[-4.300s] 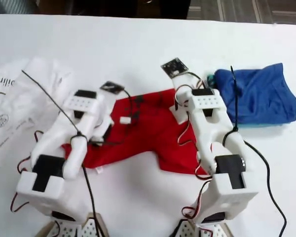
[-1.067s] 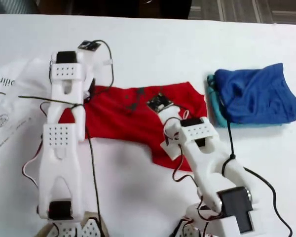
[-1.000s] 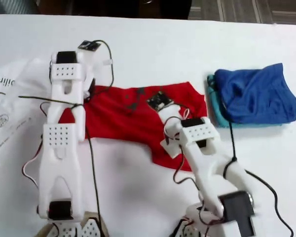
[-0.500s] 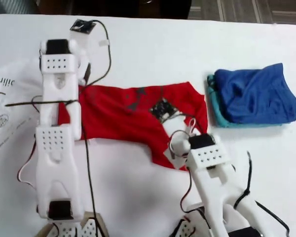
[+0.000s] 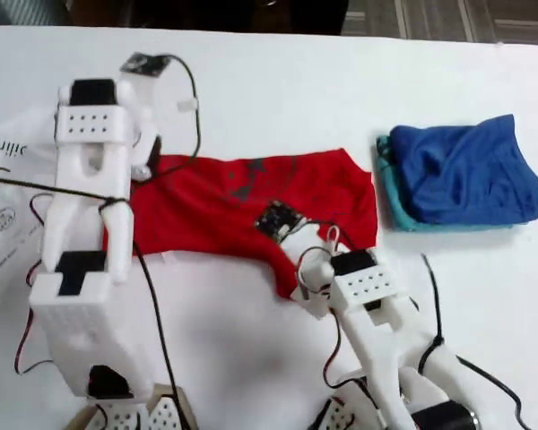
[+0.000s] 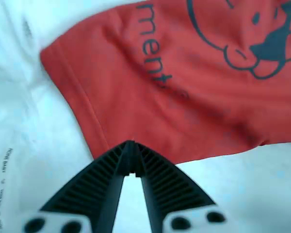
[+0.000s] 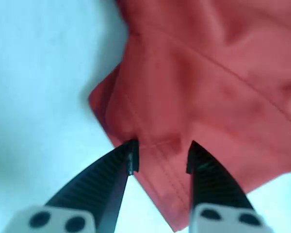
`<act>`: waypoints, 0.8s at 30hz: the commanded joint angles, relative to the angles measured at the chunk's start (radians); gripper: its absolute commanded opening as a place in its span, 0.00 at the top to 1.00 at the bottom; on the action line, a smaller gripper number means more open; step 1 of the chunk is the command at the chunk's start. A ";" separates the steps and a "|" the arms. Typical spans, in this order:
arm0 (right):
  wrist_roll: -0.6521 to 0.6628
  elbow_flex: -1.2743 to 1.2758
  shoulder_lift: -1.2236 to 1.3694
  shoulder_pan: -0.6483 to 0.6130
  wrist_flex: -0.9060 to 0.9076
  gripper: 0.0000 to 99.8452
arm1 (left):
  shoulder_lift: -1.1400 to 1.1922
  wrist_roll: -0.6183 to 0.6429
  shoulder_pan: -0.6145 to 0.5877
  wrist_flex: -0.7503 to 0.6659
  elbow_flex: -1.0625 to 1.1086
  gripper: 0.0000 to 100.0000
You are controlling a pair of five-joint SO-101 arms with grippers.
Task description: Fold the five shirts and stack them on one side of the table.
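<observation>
A red shirt (image 5: 251, 202) with dark print lies spread flat mid-table. My left gripper (image 6: 131, 160) is shut, its tips meeting right at the red shirt's (image 6: 184, 82) left hem; I cannot tell whether cloth is pinched. In the high view this left gripper (image 5: 149, 163) sits at the shirt's left edge. My right gripper (image 7: 161, 158) is open, its fingers straddling the hem at a folded corner of the red shirt (image 7: 208, 87). Seen from above, the right gripper (image 5: 303, 285) is at the shirt's near right corner. A folded blue shirt (image 5: 462, 170) rests on a teal one (image 5: 387, 208) at the right.
White cloth with print (image 5: 9, 197) lies crumpled at the table's left edge, also under the left gripper as white fabric (image 6: 19, 121). Cables trail from both arms over the red shirt. Bare white table (image 5: 278, 81) stretches behind the shirts.
The right arm has drawn back toward the near edge. The left gripper slid from over the shirt to its left hem; the right gripper came back to the near right corner. The shirt now lies flatter.
</observation>
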 commanded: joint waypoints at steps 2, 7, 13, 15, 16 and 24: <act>0.009 -0.006 0.084 -0.059 -0.038 0.87 | -0.107 0.011 0.005 -0.178 0.251 0.97; 0.009 -0.021 0.133 -0.071 -0.035 0.87 | -0.189 0.011 0.005 -0.361 0.504 0.97; 0.014 -0.094 0.133 -0.076 0.067 0.87 | -0.261 0.012 0.005 -0.583 0.731 0.97; 0.037 -0.098 0.133 -0.077 0.087 0.87 | -0.259 0.012 0.005 -0.634 0.774 0.97; 0.061 -0.097 0.133 -0.077 0.093 0.86 | -0.259 0.012 0.005 -0.652 0.792 0.97; 0.097 -0.097 0.142 -0.077 0.107 0.74 | -0.258 0.012 0.005 -0.692 0.831 0.97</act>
